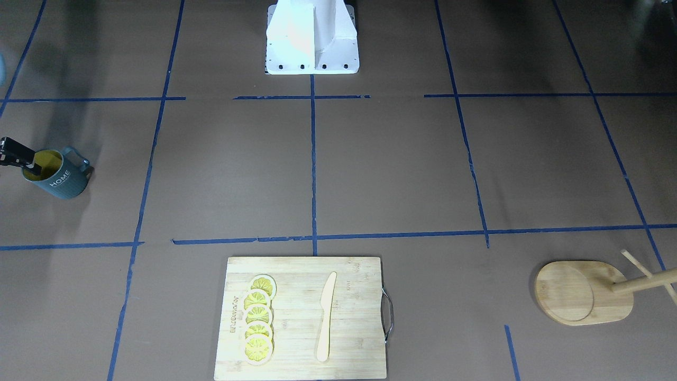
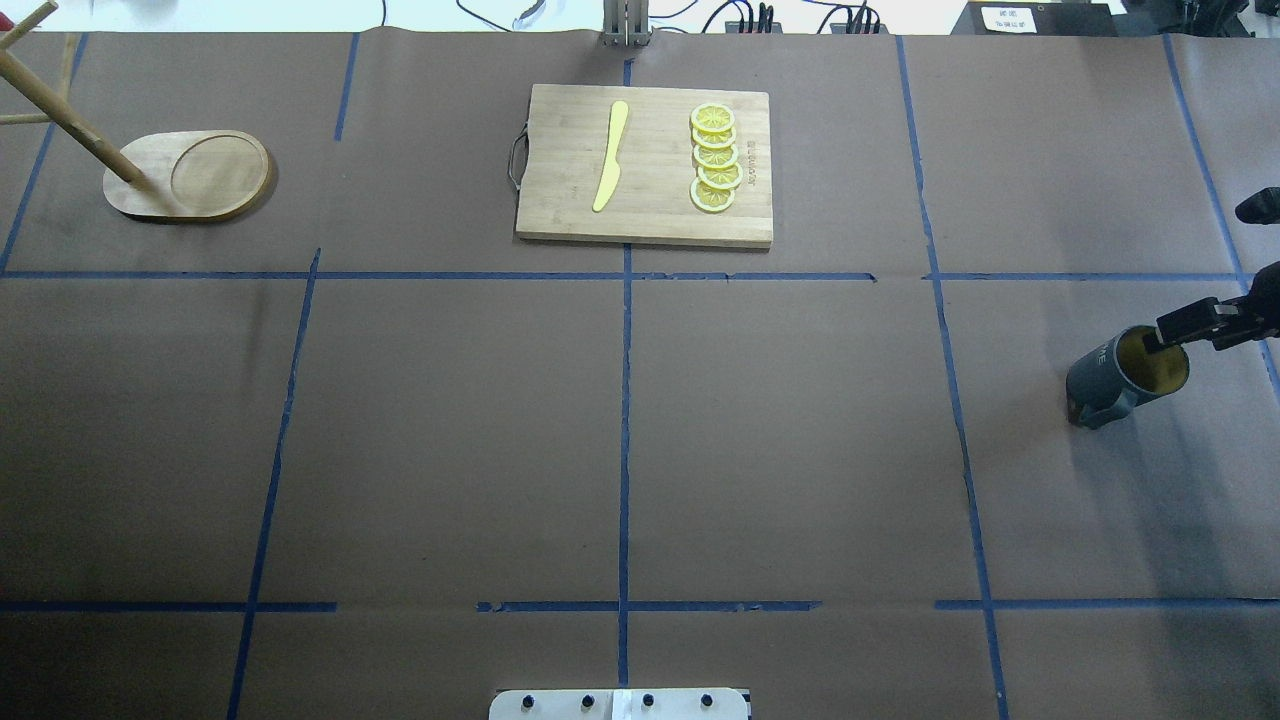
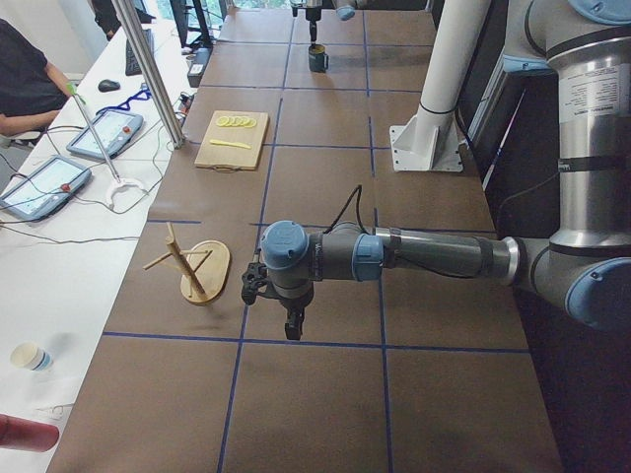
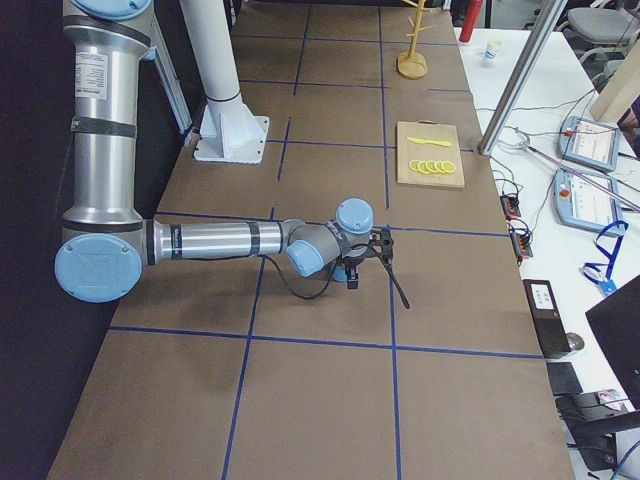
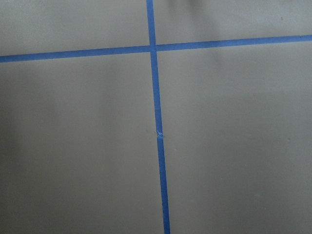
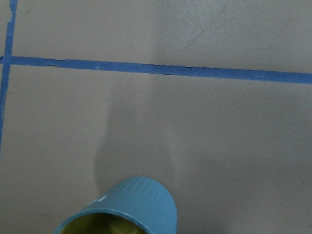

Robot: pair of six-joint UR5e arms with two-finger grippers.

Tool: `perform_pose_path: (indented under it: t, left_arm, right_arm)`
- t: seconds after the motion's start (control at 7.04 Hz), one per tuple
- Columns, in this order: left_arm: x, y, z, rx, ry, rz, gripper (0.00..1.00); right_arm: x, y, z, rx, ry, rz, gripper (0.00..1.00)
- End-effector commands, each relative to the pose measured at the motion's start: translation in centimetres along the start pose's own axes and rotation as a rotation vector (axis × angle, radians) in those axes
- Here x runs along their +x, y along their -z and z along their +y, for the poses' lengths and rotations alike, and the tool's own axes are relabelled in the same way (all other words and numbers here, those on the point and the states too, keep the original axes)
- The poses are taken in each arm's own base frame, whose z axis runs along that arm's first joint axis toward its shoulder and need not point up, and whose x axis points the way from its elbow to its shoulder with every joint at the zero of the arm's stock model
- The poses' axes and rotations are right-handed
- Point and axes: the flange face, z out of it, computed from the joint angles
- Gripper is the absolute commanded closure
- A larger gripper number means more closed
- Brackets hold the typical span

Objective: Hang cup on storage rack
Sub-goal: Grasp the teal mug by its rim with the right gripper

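The cup [image 1: 62, 179] is a dark grey-blue mug with a yellow inside and white "HOME" lettering. It stands on the table at the robot's far right, and shows in the overhead view [image 2: 1112, 378] and at the bottom of the right wrist view [image 6: 131, 204]. My right gripper [image 1: 33, 161] sits at its rim, wide open and not yet holding it. The storage rack [image 1: 584, 291] stands far off at the left [image 2: 190, 175]. My left gripper [image 3: 294, 320] hangs over the table near the rack; I cannot tell if it is open.
A bamboo cutting board [image 2: 560, 200] with lemon slices [image 2: 716, 158] and a yellow knife [image 2: 611, 155] lies mid-table on the far side. The robot's white base [image 1: 312, 37] stands at the near middle. Blue tape lines grid the brown table.
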Motion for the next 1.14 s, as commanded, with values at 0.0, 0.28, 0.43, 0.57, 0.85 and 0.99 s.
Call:
perform_pose_path:
  t: [0.0, 0.28, 0.43, 0.57, 0.85, 0.99]
  left_arm:
    - [0.0, 0.0, 0.0, 0.000, 0.000, 0.000, 0.00]
    - [0.2, 0.1, 0.0, 0.005, -0.005, 0.000, 0.00]
    - [0.2, 0.2, -0.1, 0.006, -0.006, 0.000, 0.00]
    - [0.2, 0.3, -0.1, 0.011, -0.010, 0.001, 0.00]
    - [0.3, 0.3, -0.1, 0.012, -0.014, 0.001, 0.00]
    - [0.3, 0.3, -0.1, 0.012, -0.016, 0.001, 0.00]
  right_arm:
    - [-0.3, -0.6, 0.2, -0.010, -0.001, 0.004, 0.62]
    - [-0.6, -1.4, 0.7, -0.033, 0.018, 0.008, 1.00]
    - [-1.7, -1.2, 0.7, -0.027, 0.039, -0.001, 1.00]
    - [-4.3, -1.4, 0.5, -0.030, 0.086, -0.022, 1.00]
    - [-11.3, 0.1, -3.0, 0.013, 0.116, -0.085, 1.00]
    - [-16.7, 1.2, -6.2, 0.023, 0.084, -0.111, 1.00]
